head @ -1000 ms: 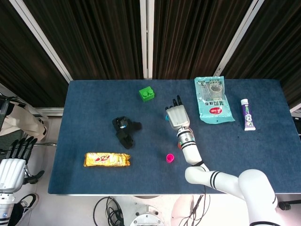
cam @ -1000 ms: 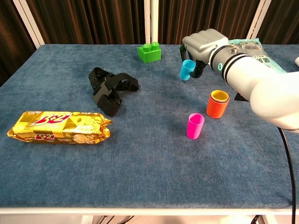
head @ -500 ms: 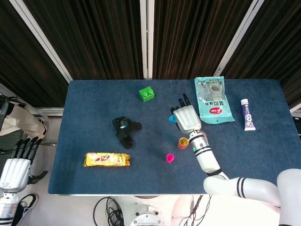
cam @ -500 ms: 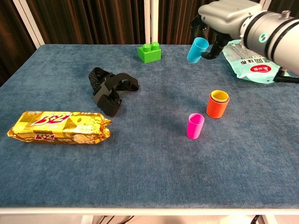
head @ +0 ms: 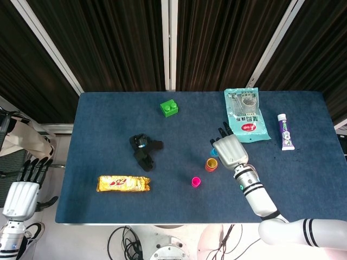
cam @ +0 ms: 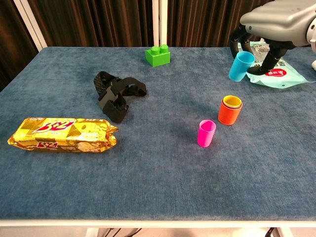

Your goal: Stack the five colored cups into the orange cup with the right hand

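My right hand (cam: 276, 24) (head: 230, 149) holds a light blue cup (cam: 241, 66) in the air, tilted, above and a little right of the orange cup (cam: 229, 112) (head: 211, 164). In the head view only a sliver of the blue cup (head: 214, 152) shows under the hand. The orange cup stands upright with a yellow cup (cam: 231, 101) nested in it. A pink cup (cam: 206, 133) (head: 196, 182) stands alone in front of it to the left. My left hand (head: 23, 189) hangs open off the table's left edge, holding nothing.
A green brick (cam: 158, 54) sits at the back. A black strap-like object (cam: 116, 95) lies left of centre, and a gold snack pack (cam: 61, 134) at the front left. A teal pouch (head: 245, 115) and a white tube (head: 286, 131) lie at the right.
My right hand has carried the blue cup rightward from the table's back middle to above the orange cup. The left hand shifted only slightly.
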